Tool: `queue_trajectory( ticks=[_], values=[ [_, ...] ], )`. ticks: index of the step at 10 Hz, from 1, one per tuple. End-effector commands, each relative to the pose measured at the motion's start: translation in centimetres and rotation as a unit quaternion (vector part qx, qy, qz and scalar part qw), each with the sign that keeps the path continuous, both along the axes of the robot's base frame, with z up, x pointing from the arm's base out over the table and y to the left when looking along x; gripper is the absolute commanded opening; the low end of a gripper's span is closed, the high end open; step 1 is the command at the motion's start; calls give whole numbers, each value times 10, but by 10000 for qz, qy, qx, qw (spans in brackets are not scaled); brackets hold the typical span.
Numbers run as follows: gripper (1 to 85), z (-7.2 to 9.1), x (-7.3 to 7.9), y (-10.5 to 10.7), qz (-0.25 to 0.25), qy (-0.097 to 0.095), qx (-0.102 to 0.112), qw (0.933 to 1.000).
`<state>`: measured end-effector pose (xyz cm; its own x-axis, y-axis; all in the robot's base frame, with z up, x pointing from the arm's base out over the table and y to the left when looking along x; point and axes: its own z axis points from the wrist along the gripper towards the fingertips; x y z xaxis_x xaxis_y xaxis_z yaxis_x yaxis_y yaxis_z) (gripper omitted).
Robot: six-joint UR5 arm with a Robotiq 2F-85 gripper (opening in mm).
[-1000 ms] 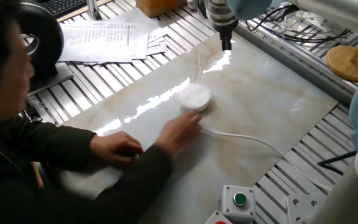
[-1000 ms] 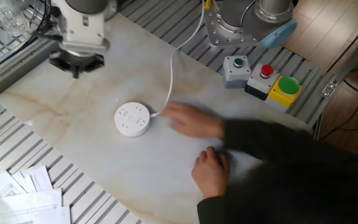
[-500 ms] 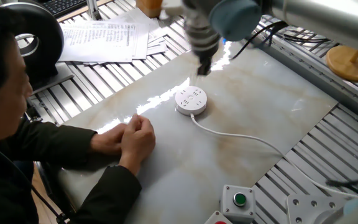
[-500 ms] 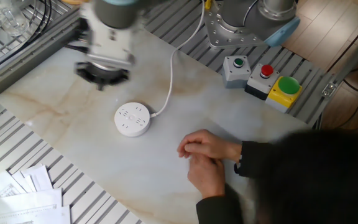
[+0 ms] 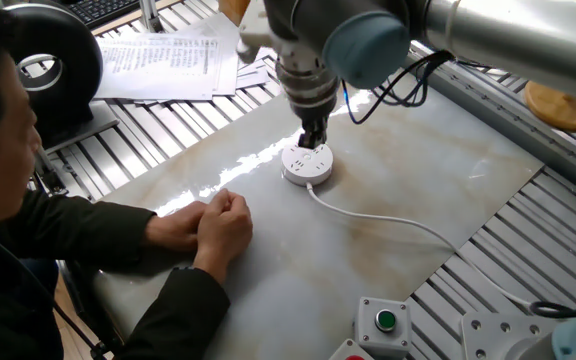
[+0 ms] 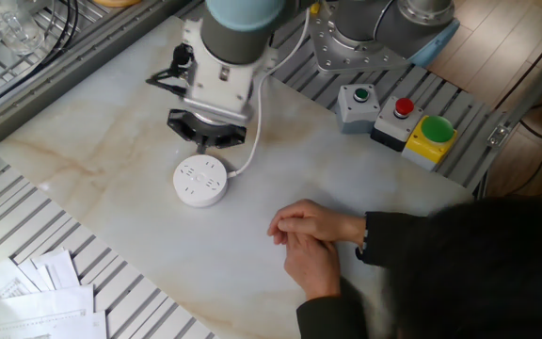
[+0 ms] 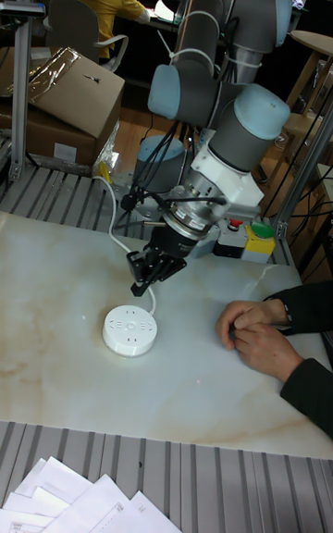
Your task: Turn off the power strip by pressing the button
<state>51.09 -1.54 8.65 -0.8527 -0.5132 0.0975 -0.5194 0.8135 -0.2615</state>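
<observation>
The pale marbled surface [image 6: 111, 122] fills most of the scene, laid over a ribbed metal bench, and a person in a dark jacket sits at its edge with both hands [image 6: 309, 240] clasped together, resting on the stone well apart from the robot's work. The arm [image 7: 217, 89] reaches in from behind the slab, its thick grey joints with blue caps folded over so that the wrist slants downward toward the middle of the slab. At its end the dark tool [image 7: 143, 279] hangs just above the power strip [image 6: 201, 180], near the edge where the cord leaves; I cannot tell whether its tip touches the puck. Its short black fingers [image 7: 151, 269] sit bunched together, and they are closed. The power strip lies flat near the middle of the slab, face up with its small dark slots showing, and its thin white cord [image 5: 388, 220] trails away across the stone. Loose printed papers [image 5: 168, 62] lie on the bench beyond the slab, and a grey box with a green button [image 6: 357, 102] stands beside red and yellow button boxes.
</observation>
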Motion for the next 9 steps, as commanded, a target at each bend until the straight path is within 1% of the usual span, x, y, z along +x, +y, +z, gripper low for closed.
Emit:
queue_trajectory(
  ticks=[1,2,3,4,5,6,7,8,9],
  values=[
    [10,-5,-2,16,298,76,55,9995],
    [10,-5,12,21,486,-84,15,9988],
    [10,-9,28,27,652,-240,-67,9976],
    [10,-14,32,31,713,-228,-97,9971],
    [10,-15,40,24,855,-245,-168,9959],
    [10,-17,52,16,1016,-229,-173,9944],
    [10,-19,59,5,1089,-201,-234,9936],
    [10,-23,60,-2,1115,-173,-274,9932],
    [10,-26,56,-2,1089,-140,-284,9935]
  ],
)
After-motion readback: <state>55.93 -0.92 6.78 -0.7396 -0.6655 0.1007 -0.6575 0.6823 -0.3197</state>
